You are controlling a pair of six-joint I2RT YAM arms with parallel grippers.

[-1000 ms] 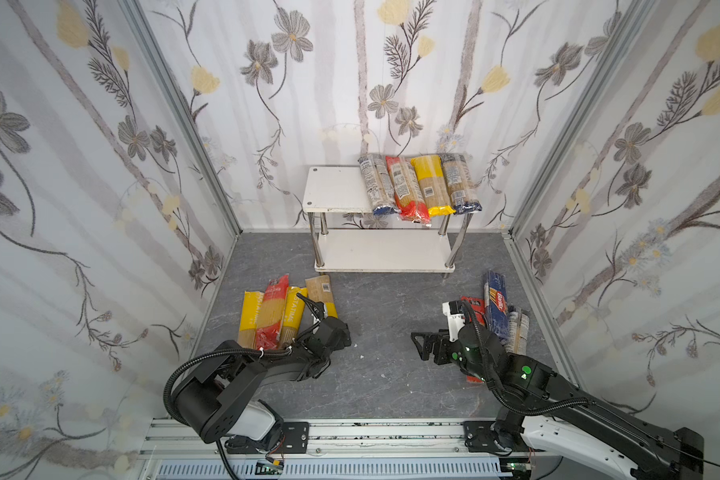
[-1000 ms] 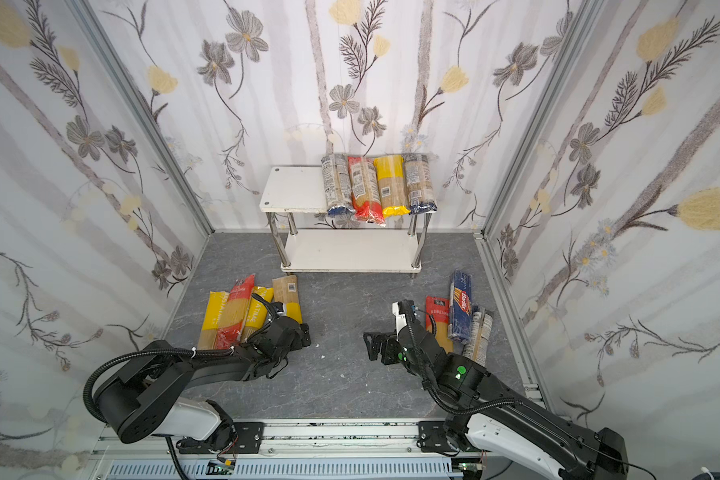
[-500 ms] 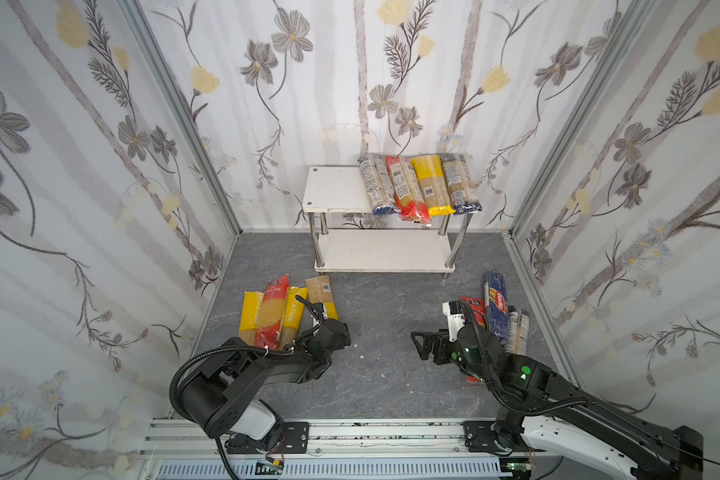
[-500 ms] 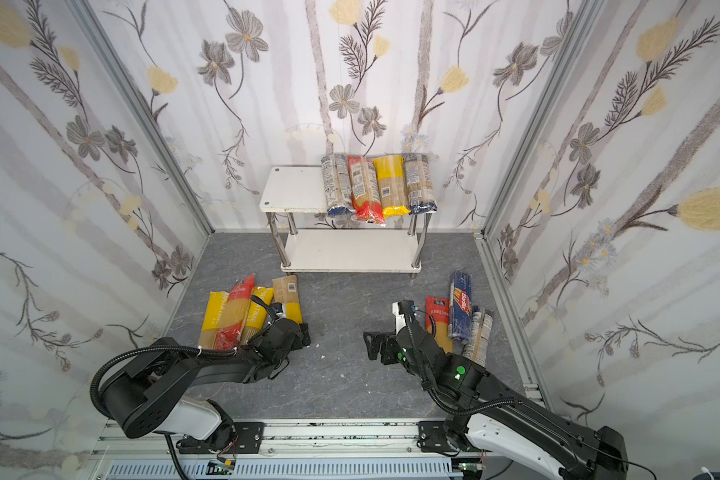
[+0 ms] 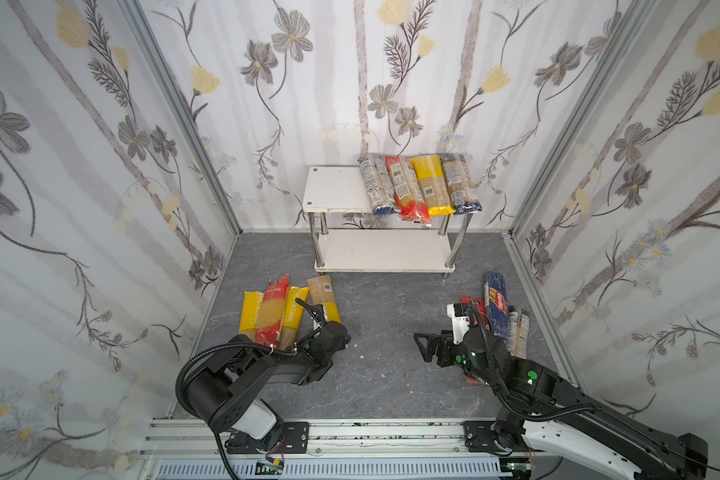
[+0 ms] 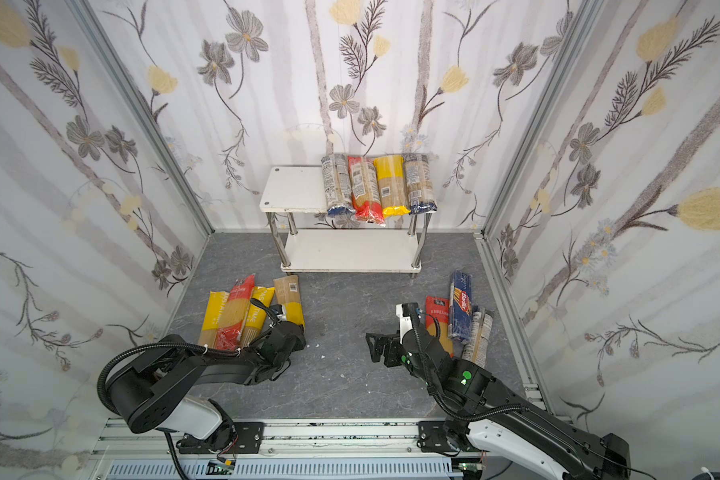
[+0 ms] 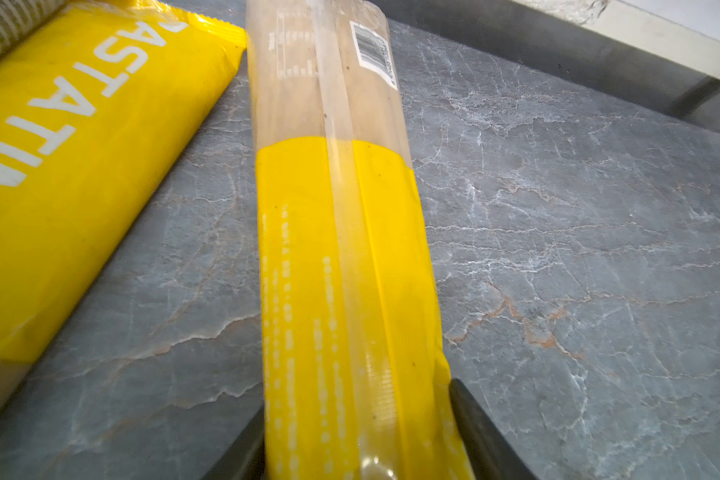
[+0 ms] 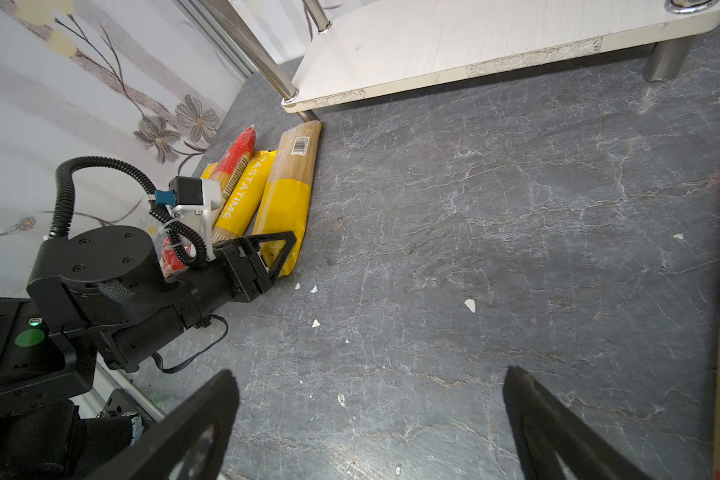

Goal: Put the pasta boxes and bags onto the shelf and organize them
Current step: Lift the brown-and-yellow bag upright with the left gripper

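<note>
Grey marbled floor (image 5: 383, 316) lies open mid-scene; the white two-tier chrome-legged shelf (image 5: 337, 189) stands far, four glossy spaghetti bags (image 5: 418, 187) filling its top's right half. Near left, the left gripper (image 7: 356, 403) pinches a flat-lying yellow-ended clear spaghetti bag (image 7: 341, 257); both arms sit as before. The right gripper (image 8: 368, 372) hovers spread wide

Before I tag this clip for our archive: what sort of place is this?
Probably a staged robot test cell, not a shop: wallpapered panels, robot arms on a rail, a small shelf of pasta packs.
</note>
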